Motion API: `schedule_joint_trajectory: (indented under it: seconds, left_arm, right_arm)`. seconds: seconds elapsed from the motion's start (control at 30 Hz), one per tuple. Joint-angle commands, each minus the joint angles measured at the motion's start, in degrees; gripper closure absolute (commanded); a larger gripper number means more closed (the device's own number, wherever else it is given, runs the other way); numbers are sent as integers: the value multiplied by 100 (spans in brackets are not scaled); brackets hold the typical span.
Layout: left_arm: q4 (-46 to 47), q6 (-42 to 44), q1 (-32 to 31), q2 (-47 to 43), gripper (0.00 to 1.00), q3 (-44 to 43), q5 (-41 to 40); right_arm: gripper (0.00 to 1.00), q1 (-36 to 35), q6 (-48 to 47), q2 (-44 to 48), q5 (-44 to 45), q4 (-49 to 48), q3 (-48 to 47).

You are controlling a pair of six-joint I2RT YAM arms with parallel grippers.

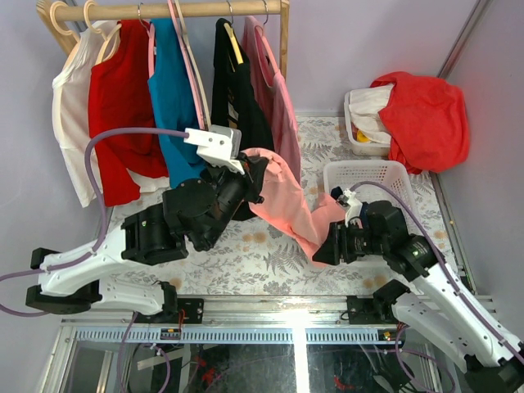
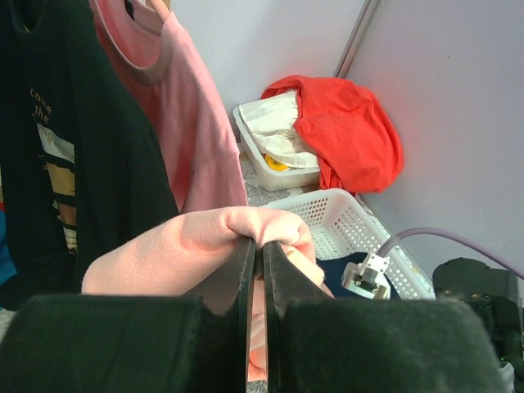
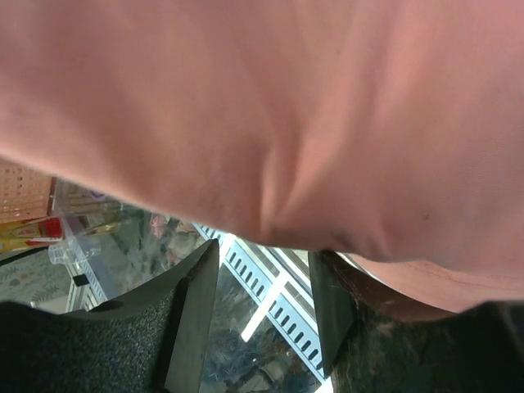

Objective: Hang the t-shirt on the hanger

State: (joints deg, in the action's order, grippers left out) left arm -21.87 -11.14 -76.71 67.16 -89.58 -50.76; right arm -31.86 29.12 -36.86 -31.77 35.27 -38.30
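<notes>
My left gripper is clamped shut on a fold of the t-shirt, holding that end high in front of the rail to keep the limp cloth off the worktop. The rest slopes down onto my right gripper, whose jaws stand partly apart under the cloth; I cannot tell whether they have caught it. I judge this stretch is meant to open the shirt for the hanger, which I cannot pick out.

T-shirt beside the laundry basket
It hangs just left of the basket; a tub stands behind the basket, the clothes rail behind-left.
</notes>
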Motion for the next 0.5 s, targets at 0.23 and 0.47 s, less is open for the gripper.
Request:
schedule_joint_trajectory:
  seconds: [0.23,0.47]
  left_arm:
    - [370,524,120,114,100,-499,-126]
    - [315,634,126,266,100,-775,-74]
  right_arm:
    - [34,-769,-85,-418,1371,-367,-67]
    - [26,-1620,-109,-698,2850,-719,-178]
